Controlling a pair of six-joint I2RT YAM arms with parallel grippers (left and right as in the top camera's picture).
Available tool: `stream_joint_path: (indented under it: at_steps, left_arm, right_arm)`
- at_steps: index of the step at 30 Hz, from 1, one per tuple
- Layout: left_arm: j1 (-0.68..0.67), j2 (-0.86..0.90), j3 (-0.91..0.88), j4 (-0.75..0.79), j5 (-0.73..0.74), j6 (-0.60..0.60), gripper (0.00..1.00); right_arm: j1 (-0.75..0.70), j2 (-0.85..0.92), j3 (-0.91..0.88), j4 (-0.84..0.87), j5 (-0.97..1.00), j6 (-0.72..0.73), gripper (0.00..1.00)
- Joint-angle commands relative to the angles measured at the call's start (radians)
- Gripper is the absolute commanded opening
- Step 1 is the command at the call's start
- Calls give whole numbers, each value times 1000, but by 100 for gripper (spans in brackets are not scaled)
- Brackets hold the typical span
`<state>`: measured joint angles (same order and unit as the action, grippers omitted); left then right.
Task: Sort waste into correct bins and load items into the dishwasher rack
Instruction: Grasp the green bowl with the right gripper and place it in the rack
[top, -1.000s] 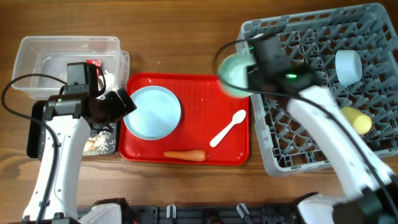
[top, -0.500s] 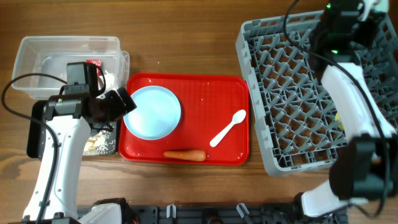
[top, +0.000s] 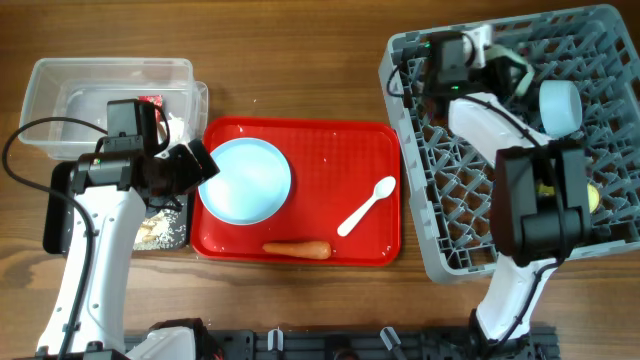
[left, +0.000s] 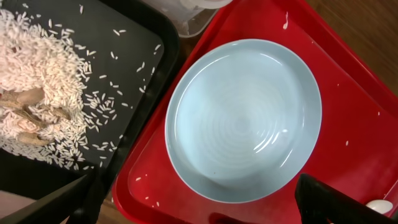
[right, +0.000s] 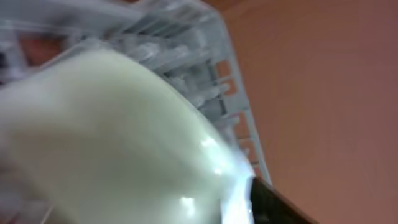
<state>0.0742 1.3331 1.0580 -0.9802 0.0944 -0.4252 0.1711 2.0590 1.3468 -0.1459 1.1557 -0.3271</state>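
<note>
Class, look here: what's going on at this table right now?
Two robot arms are clearing up. The right gripper holds the pale green bowl at the far edge of the dishwasher rack, where a light blue bowl and yellow cup already sit. The left gripper hovers open over the light blue plate on the red tray, near the white spoon and carrot. Rice scraps lie in the black tray.

A red serving tray (top: 330, 160) lies flat on the wooden counter (top: 290, 60). It sits under the left jaws and stretches away past them towards the right jaws, stopping short of those. It is glossy, rectangular, with rounded corners and a low raised rim. Bare brown wood grain surrounds it, showing along the far and near edges.
</note>
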Motion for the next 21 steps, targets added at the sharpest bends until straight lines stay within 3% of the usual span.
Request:
stream_joint_path:
  at_steps: [1, 3, 8, 9, 11, 13, 17, 21]
  left_arm:
    - [5, -3, -2, 0, -6, -9, 100]
    - [5, -3, -2, -5, -6, -9, 100]
    - [5, -3, -2, -13, -6, -9, 100]
    - [5, -3, -2, -16, -7, -9, 100]
    - [5, -4, -2, -32, -26, -9, 100]
    - [13, -4, -2, -49, -60, -10, 100]
    - [201, -6, -2, -114, -69, -42, 100]
    - [379, -5, -2, -158, -2, -58, 100]
  right_arm:
    - [26, -29, -2, -159, -107, 203, 69]
    - [24, -129, -2, -301, -264, 305, 72]
    - [27, -405, -2, -380, -597, 303, 77]
    - [29, -463, -2, -399, -733, 304, 77]
    - [29, -555, -2, -458, -1185, 364, 77]
    - [40, -560, -2, -499, -1348, 422, 76]
    - [234, -478, -8, -523, -1410, 465, 76]
    - [435, -287, -8, -465, -1382, 630, 76]
